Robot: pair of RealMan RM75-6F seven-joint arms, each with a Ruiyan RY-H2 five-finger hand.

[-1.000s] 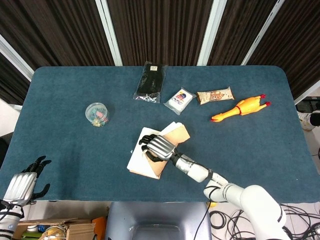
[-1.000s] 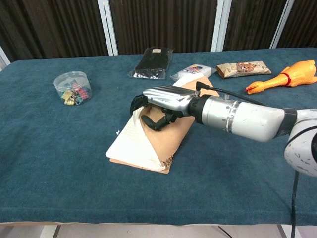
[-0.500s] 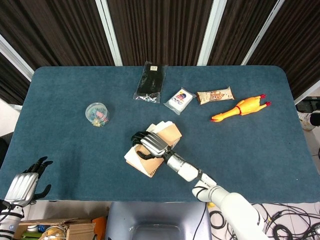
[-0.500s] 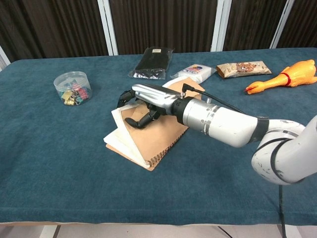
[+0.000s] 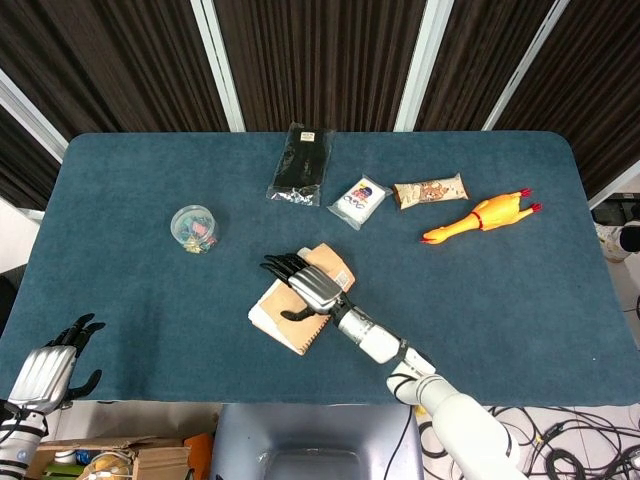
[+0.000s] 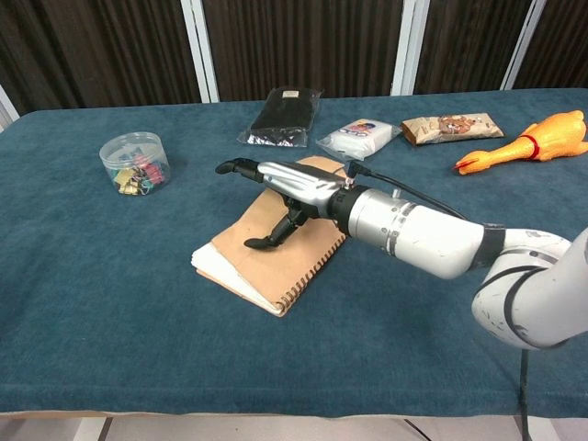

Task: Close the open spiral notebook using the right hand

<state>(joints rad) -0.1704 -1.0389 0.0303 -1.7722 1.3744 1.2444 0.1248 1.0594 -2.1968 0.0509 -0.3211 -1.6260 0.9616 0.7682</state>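
1. Right hand (image 6: 287,188) lies flat with fingers spread on the brown cover, holding nothing, probably to press it shut.
2. Spiral notebook (image 6: 266,253) rests closed at the table's (image 6: 92,276) middle.

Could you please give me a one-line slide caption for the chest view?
Right hand flat over the closed spiral notebook on the blue table.

Table (image 5: 120,300) covered in dark teal cloth; dark ribbed wall panels (image 5: 320,60) behind, split by white strips (image 5: 218,60).
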